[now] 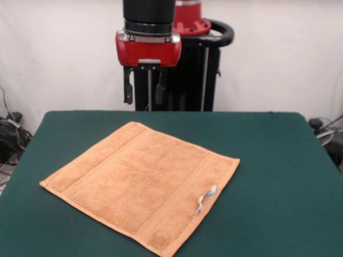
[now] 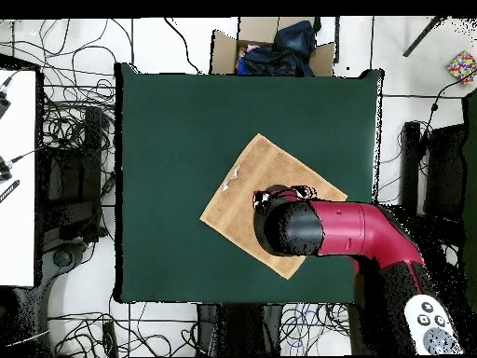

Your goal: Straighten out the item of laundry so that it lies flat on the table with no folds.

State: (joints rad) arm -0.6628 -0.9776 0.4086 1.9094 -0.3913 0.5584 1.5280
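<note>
My hand (image 1: 143, 85) hangs in the upper middle of the front view, well above the tabletop (image 1: 278, 160), beneath the red collar of my arm. Its two dark fingers (image 1: 128, 88) point straight down with a clear gap between them, released, with nothing in the gap. They touch nothing.

The towel (image 1: 139, 184) lies spread on the green tabletop in the lower left and middle of the front view, turned so that its corners point toward the frame edges like a diamond. It looks flat, with no fold that I can make out, though the terry surface is soft enough that a slight ripple could escape me. Woven border bands run along two opposite sides. A small white care tag (image 1: 206, 197) sits near the towel's right-hand edge, slightly curled up.

In the overhead view my arm (image 2: 345, 231) reaches in from the lower right and covers the lower right part of the towel (image 2: 247, 196); the tag (image 2: 233, 177) shows at the towel's upper left edge. My hand itself is only partly hidden under the arm there.
</note>
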